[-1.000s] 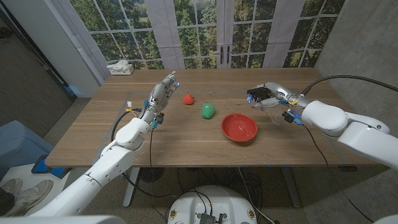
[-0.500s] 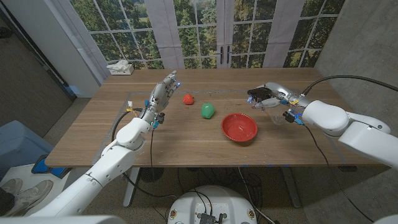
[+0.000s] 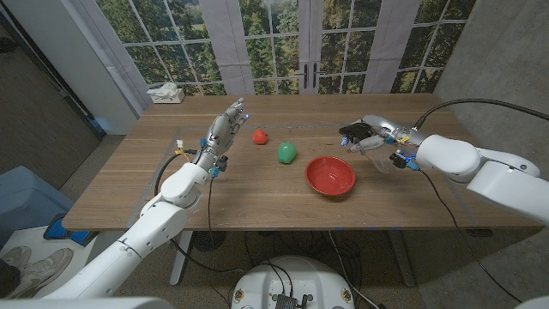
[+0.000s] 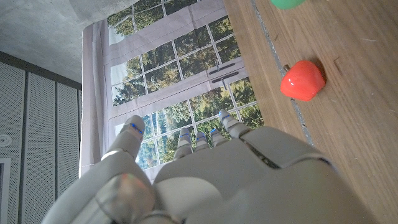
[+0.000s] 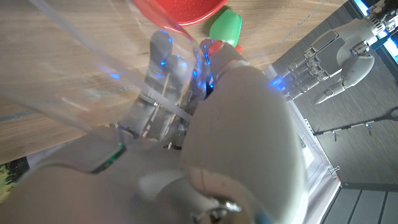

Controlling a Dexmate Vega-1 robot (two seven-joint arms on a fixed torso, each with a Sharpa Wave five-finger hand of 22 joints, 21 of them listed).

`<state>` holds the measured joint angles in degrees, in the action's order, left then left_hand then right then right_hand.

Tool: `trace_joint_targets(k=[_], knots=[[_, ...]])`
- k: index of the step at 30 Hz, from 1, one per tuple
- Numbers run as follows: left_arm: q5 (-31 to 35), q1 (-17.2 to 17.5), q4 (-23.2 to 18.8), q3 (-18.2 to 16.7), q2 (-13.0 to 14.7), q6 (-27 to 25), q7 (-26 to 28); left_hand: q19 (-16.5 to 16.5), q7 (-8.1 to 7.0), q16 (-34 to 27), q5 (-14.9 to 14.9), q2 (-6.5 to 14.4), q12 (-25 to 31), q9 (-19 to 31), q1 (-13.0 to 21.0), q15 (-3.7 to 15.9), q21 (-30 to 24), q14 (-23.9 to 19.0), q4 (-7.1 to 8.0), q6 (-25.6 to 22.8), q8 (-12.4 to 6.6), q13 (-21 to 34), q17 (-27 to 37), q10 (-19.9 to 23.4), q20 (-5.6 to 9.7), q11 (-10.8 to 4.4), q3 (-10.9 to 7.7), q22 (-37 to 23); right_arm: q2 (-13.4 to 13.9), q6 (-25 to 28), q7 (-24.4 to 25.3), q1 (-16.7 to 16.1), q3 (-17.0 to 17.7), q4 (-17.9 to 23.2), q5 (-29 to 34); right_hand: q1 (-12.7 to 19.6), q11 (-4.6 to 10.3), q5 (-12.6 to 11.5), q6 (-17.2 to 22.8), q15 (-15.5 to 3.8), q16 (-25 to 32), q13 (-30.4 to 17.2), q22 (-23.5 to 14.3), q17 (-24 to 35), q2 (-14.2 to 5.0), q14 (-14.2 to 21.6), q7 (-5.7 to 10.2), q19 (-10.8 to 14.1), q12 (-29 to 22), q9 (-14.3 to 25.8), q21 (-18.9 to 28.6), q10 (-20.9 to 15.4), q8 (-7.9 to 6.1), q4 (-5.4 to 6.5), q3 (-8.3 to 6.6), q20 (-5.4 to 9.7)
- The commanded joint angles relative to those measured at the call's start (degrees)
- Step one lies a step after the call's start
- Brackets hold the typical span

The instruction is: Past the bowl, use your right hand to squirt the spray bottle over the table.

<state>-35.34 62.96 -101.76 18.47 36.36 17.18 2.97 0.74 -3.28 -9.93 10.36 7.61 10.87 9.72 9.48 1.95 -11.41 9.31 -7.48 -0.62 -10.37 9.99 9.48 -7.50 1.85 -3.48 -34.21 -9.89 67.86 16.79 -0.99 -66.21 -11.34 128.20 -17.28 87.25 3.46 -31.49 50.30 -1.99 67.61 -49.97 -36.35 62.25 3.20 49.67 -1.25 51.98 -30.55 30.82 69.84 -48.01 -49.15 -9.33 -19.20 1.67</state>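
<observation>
Head view shows our right hand (image 3: 371, 136) grasping the clear plastic spray bottle with a black nozzle (image 3: 364, 138), held above the wooden table (image 3: 257, 189) just past the shallow red bowl (image 3: 330, 175). Our left hand (image 3: 220, 136) is raised, fingers released and apart.

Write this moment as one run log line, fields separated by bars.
right hand: holds spray bottle beyond red bowl | left hand: open, idle

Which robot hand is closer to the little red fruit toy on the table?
The left hand. It stands just beside the red toy, on its left-arm side, not touching it. The right hand holds the spray bottle much farther off, beyond the green toy and the red bowl.
</observation>
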Motion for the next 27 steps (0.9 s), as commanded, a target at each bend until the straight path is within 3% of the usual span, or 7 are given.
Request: trace_joint_targets(k=[1, 6, 7, 11, 14, 19, 27], knots=[[-0.46, 0.07, 0.31, -0.09, -0.09, 0.45, -0.57, -0.33, -0.56, -0.06, -0.13, -0.09, 0.04, 0.19, 0.88, 2.61, 0.37, 0.70, -0.27, 0.28, 0.09, 0.11, 0.07, -0.35, 1.77, 0.14, -0.06, -0.06, 1.49, 4.00, -2.80, 4.23, -3.40, 1.23, 0.39, 1.65, -0.33, 0.14, 2.39, -9.98, 24.05, 0.48, -0.11, 10.03, -0.72, 4.23, -0.38, 5.15, 0.16, 2.69, 0.78, -1.15, -2.57, -0.03, 0.26, 11.22], [-0.29, 0.09, 0.27, -0.09, -0.04, 0.47, -0.48, -0.37, -0.57, -0.05, -0.14, -0.12, 0.04, 0.19, 0.91, 2.63, 0.39, 0.75, -0.39, 0.32, 0.09, 0.11, 0.07, -0.36, 1.78, 0.11, -0.01, -0.06, 2.27, 4.32, -3.41, 4.84, -3.98, 1.54, 0.35, 2.26, -0.90, 0.13, 5.48, -9.97, 24.06, 2.15, -0.37, 10.03, -0.61, 4.20, -0.60, 5.04, 1.38, 10.21, 1.13, -2.84, -8.60, 0.05, 0.53, 11.22], [-0.48, 0.07, 0.34, -0.08, -0.08, 0.55, -0.68, -0.36, -0.58, -0.06, -0.14, -0.12, 0.04, 0.19, 0.91, 2.63, 0.38, 0.73, -0.40, 0.33, 0.09, 0.11, 0.07, -0.37, 1.81, 0.11, -0.01, -0.06, 2.33, 3.69, -3.17, 4.58, -3.85, 1.38, 0.36, 2.39, -0.98, -0.08, 5.42, -9.96, 24.01, 2.65, -0.39, 10.07, -0.33, 4.12, -1.14, 4.99, 1.95, 14.95, 1.17, -3.33, -11.65, 0.03, 0.60, 11.24], [-0.26, 0.24, 0.06, -0.14, 0.06, 0.51, -0.47, -0.35, -0.59, -0.06, -0.15, -0.13, 0.04, 0.19, 0.94, 2.61, 0.38, 0.76, -0.48, 0.38, 0.11, 0.11, 0.07, -0.38, 1.83, 0.10, 0.02, -0.06, 2.88, 2.16, -3.49, 4.15, -3.55, 1.04, -0.03, 2.19, -0.82, -0.60, 7.82, -9.93, 24.13, 4.27, -0.58, 10.09, 0.20, 4.14, -2.06, 5.21, 2.59, 20.18, 1.17, -5.24, -15.77, 0.02, 0.63, 11.32], [-0.08, 0.47, -0.27, -0.19, 0.23, 0.49, -0.32, -0.35, -0.60, -0.06, -0.15, -0.13, 0.04, 0.19, 0.96, 2.61, 0.38, 0.77, -0.53, 0.37, 0.10, 0.11, 0.07, -0.38, 1.84, 0.09, 0.04, -0.06, 3.20, 2.00, -4.37, 4.36, -3.51, 0.93, -0.84, 1.12, -0.12, -1.52, 9.87, -9.88, 24.11, 6.75, -1.09, 10.06, 0.74, 4.73, -2.74, 5.57, 3.40, 26.54, 1.17, -7.46, -20.05, 0.22, 0.67, 11.34], [-0.02, 0.86, -0.65, -0.32, 0.31, 0.46, -0.01, -0.38, -0.58, -0.06, -0.17, -0.14, 0.03, 0.19, 1.01, 2.60, 0.40, 0.80, -0.63, 0.44, 0.11, 0.11, 0.07, -0.42, 1.85, 0.06, 0.06, -0.05, 3.53, 1.69, -3.86, 3.86, -3.19, 1.11, -0.92, 0.16, -0.19, -2.83, 11.37, -9.91, 23.99, 8.97, -1.34, 10.03, 1.34, 5.63, -3.17, 6.23, 3.77, 32.34, 1.13, -9.29, -23.39, 0.12, 0.40, 11.38], [0.01, 0.94, -0.66, -0.38, 0.33, 0.78, -0.20, -0.39, -0.58, -0.07, -0.18, -0.13, 0.02, 0.19, 1.11, 2.57, 0.40, 0.81, -0.80, 0.57, 0.13, 0.11, 0.08, -0.47, 1.89, 0.05, 0.08, -0.05, 3.95, 3.67, -2.33, 3.84, -3.49, 2.68, 0.21, 0.44, -1.26, -4.69, 12.04, -9.96, 23.95, 10.18, -1.48, 10.04, 2.11, 6.44, -3.48, 6.94, 3.56, 37.77, 0.80, -10.67, -26.19, -0.38, -0.65, 11.41]])
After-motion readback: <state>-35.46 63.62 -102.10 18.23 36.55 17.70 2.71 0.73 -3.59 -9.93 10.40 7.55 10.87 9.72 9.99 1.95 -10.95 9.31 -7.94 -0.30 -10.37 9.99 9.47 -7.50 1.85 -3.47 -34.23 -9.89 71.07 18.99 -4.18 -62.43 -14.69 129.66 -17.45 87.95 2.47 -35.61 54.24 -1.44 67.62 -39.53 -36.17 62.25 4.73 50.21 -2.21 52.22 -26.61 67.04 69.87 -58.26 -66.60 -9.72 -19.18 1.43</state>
